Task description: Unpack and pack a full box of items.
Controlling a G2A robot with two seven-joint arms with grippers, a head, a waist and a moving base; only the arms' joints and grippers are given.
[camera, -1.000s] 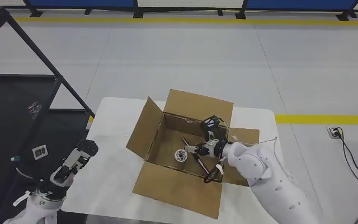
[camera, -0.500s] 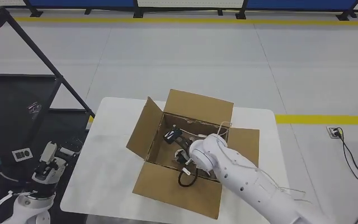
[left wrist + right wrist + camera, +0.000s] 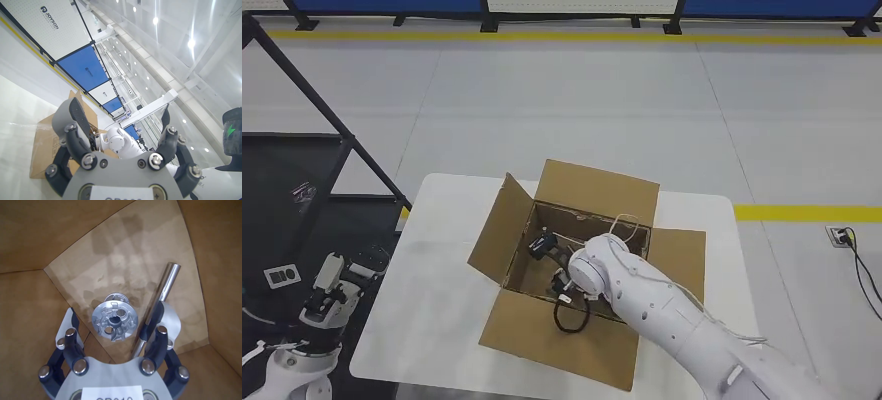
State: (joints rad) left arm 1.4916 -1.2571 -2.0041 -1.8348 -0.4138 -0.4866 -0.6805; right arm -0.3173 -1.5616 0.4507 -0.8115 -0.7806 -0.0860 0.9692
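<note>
Off the table's (image 3: pixel 442 300) left edge, the left gripper (image 3: pixel 121 111) hangs idle with its claw spread wide and empty, pointing up toward the ceiling. On the middle of the table the cardboard box (image 3: pixel 597 185) stands with all its flaps folded out. The right arm reaches down into it from the right, and the right gripper (image 3: pixel 116 311) hovers above the floor of the box with its claw wide, holding nothing.

Directly between its fingers sits a flanged metal hub (image 3: pixel 115 321), upright on the box floor close to a corner. Just beside it lies a polished steel rod (image 3: pixel 166 283), running past one finger; contact there cannot be told.

The hub looks like cast metal – rigid, probably dense for its size, and not fragile. Its round flange offers two opposite edges, so pinching across the rim seems the surest hold. The rod is likely slick and prone to rolling – best taken crosswise near its middle.
</note>
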